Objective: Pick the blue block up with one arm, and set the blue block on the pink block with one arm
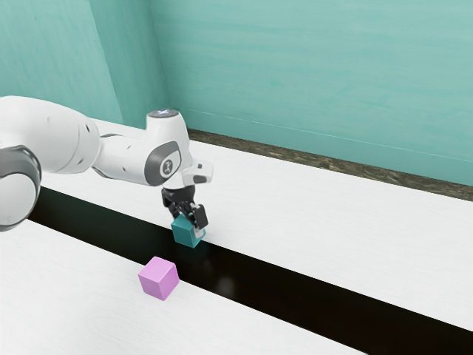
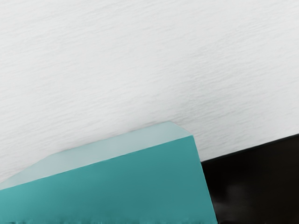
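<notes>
Gripping the blue block [image 1: 186, 234] from above with fingers narrowed onto two opposite sides, the robot's hand [image 1: 190, 219] holds it level just beyond the pink block [image 1: 158, 278] on the bench [image 1: 332, 214], apparently so it can be carried across and set squarely on top.

A white tabletop with faint wood grain [image 1: 332, 214] is crossed diagonally by a wide glossy black band [image 1: 295, 296] running from the exterior view's left toward its lower right. Along the table's far edge lies a mottled dark brown strip [image 1: 332, 161], and behind it rises a streaky teal wall [image 1: 332, 66]
</notes>
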